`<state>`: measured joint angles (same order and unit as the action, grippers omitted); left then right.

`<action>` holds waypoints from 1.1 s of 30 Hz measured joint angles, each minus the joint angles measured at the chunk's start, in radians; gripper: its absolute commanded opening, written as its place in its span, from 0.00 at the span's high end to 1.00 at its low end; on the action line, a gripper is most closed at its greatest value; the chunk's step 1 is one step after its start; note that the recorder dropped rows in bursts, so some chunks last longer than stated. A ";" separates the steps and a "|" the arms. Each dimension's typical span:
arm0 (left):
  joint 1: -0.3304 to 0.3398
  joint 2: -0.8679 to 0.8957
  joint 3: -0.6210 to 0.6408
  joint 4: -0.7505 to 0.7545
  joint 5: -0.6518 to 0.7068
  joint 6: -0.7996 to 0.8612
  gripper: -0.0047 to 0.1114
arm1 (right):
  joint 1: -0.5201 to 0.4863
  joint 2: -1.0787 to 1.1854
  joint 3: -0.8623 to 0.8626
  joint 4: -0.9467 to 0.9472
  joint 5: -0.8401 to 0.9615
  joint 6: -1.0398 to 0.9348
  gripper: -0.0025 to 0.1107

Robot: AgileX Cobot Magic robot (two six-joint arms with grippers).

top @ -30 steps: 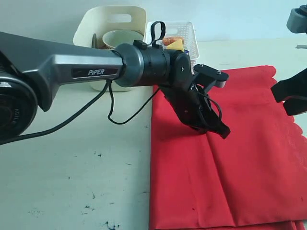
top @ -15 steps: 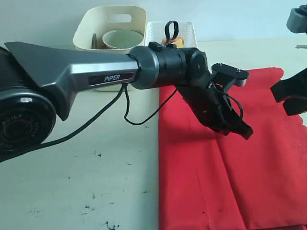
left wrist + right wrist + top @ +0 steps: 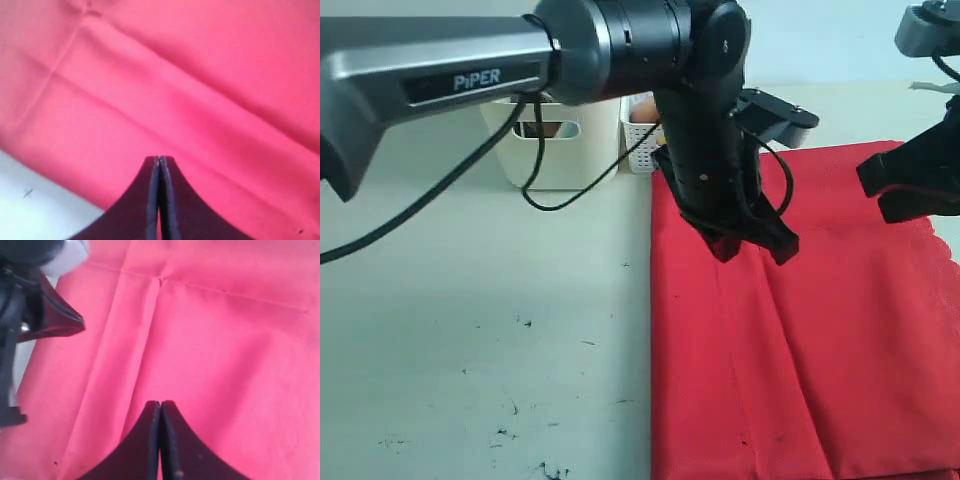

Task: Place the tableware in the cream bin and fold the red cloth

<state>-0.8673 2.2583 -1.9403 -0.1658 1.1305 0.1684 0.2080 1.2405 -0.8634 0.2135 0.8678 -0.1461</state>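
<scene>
Red cloth [image 3: 820, 350] lies spread on the counter [image 3: 470, 330], its straight left edge bordering wide bare surface, with the cream bin [image 3: 535, 155] beyond its far corner. Left pincer [image 3: 159, 162] and right pincer [image 3: 161, 405], each pressed together and empty, hang over the creased cloth.

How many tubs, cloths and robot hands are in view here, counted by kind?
Tubs: 2 (cream bin, white lattice basket)
Red cloth: 1
Robot hands: 2 (left hand, right hand, both shut)
Total: 5
</scene>
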 measured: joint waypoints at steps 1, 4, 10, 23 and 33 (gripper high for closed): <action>0.009 -0.010 0.006 0.009 0.024 -0.016 0.96 | 0.000 0.015 0.000 0.000 -0.004 -0.004 0.98; 0.041 -0.043 0.048 0.023 0.060 -0.048 0.96 | 0.000 0.049 0.000 0.000 -0.018 -0.016 0.98; 0.119 -0.113 0.211 0.036 0.061 -0.068 0.96 | 0.000 0.092 0.000 0.007 -0.077 -0.024 0.98; 0.218 -0.397 0.557 0.038 -0.101 -0.070 0.96 | 0.000 0.322 -0.029 0.010 -0.162 -0.045 0.98; 0.328 -0.717 0.817 0.044 -0.183 -0.068 0.96 | 0.000 0.483 -0.120 0.012 -0.159 -0.059 0.98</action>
<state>-0.5396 1.5411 -1.1229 -0.1218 0.9473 0.1003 0.2080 1.7235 -0.9831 0.2251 0.7088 -0.2055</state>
